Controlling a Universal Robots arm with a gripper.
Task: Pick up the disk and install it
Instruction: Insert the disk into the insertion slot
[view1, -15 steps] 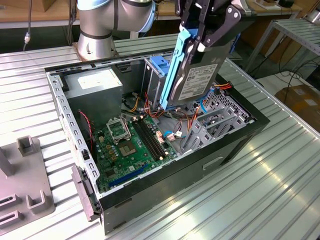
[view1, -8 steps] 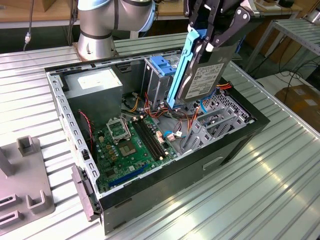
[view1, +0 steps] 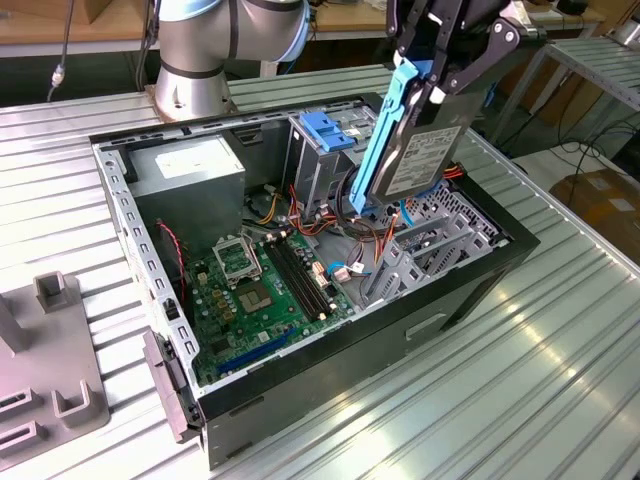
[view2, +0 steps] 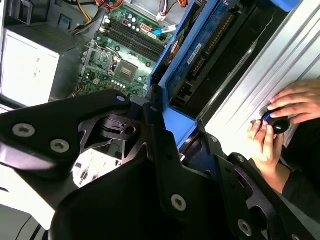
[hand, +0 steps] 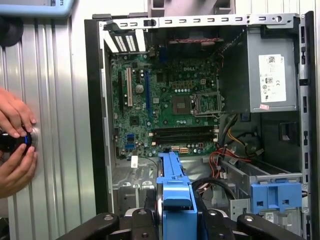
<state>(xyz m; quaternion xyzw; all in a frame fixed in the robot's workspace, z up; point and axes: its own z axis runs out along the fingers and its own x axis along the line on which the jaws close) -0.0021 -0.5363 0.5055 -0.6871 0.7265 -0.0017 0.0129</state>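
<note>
While the tool (view1: 440, 85) is clamped on the disk (view1: 425, 150), the disk hangs over the open computer case (view1: 128, 205), above the bays at the exterior view's right. Its long axis stands steep, near upright; the labelled face looks toward the exterior view's right. Its upper end is hidden by the tool, and contact between its lower end and the cables (view1: 298, 222) cannot be judged. The case holds a motherboard (view1: 260, 290), power supply (view1: 190, 170) and drive cage (view1: 325, 150). A person's hands (hand: 15, 145) hold a black knob at the worktop (view1: 500, 400).

Lighting: bright, diffuse, from overhead. Glare: pale streaks along ribbed metal table (view1: 540, 350), exterior view. Shadow: deep recesses of computer case (view1: 470, 295). Evenly lit: the disk (view1: 425, 155).
</note>
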